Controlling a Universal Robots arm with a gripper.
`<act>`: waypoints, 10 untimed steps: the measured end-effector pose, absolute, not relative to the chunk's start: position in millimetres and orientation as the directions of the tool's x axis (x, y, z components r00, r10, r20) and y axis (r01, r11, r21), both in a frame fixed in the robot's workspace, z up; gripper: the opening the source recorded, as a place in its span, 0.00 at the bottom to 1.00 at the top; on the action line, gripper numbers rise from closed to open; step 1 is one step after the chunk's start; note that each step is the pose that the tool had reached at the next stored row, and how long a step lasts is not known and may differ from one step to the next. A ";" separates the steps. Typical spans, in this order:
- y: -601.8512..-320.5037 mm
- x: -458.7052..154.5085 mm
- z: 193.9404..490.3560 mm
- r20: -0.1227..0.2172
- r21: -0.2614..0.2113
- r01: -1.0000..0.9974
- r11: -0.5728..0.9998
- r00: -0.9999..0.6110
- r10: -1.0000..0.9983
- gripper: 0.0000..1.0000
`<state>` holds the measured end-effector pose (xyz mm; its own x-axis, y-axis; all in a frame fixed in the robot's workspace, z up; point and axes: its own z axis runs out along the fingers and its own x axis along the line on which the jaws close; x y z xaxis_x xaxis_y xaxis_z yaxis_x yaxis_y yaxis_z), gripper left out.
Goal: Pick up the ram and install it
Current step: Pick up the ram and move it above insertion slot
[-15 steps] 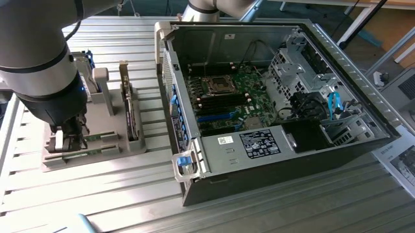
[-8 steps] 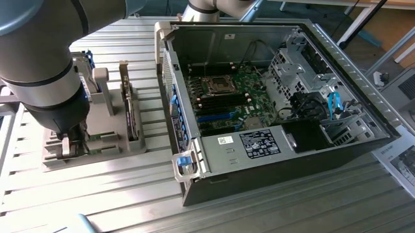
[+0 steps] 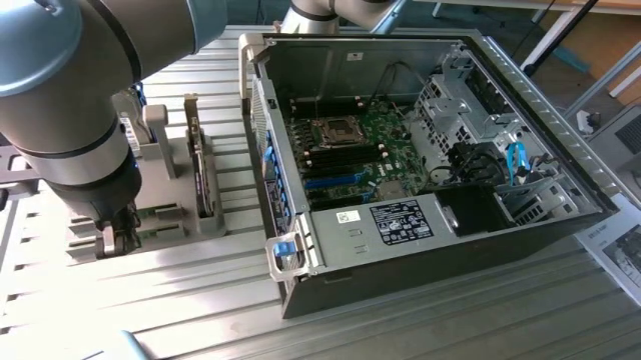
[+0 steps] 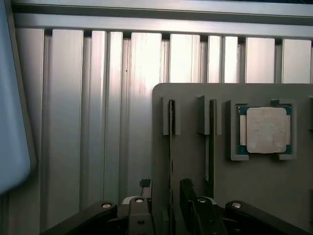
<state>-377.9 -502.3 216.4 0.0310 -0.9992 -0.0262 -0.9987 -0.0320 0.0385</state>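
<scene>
Arm (image 3: 70,112) is down over the grey holder (image 3: 165,217) at the exterior view's left, well apart from the open computer case (image 3: 561,150); gripper (image 3: 115,244) sits low at the holder's near end, just above the slatted aluminium table (image 3: 401,330).

From the wrist camera, the ram (image 4: 171,142) stands on edge in its slot in the holder (image 4: 188,147), a thin green line running straight down between the gripper (image 4: 164,198) fingers (image 4: 188,205); the jaws are apart, one finger on each side of the strip, the holder's grey showing in the gap on one side; they straddle it, not clamped on it.

Just beside the ram, in the next slot, a darker card (image 4: 210,142) also stands on edge; beyond that, the square silver processor chip (image 4: 266,129) lies flat in its own recess.

Over in the case, the green motherboard (image 3: 361,150) lies exposed; the ram sits in the holder, not yet on the board.
</scene>
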 end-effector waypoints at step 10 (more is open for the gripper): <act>-500.5 -381.0 204.9 -0.026 0.039 -0.999 -0.035 0.034 -0.999 0.36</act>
<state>-381.0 -500.5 204.9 0.0343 -0.9991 -0.0261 -0.9986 -0.0353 0.0386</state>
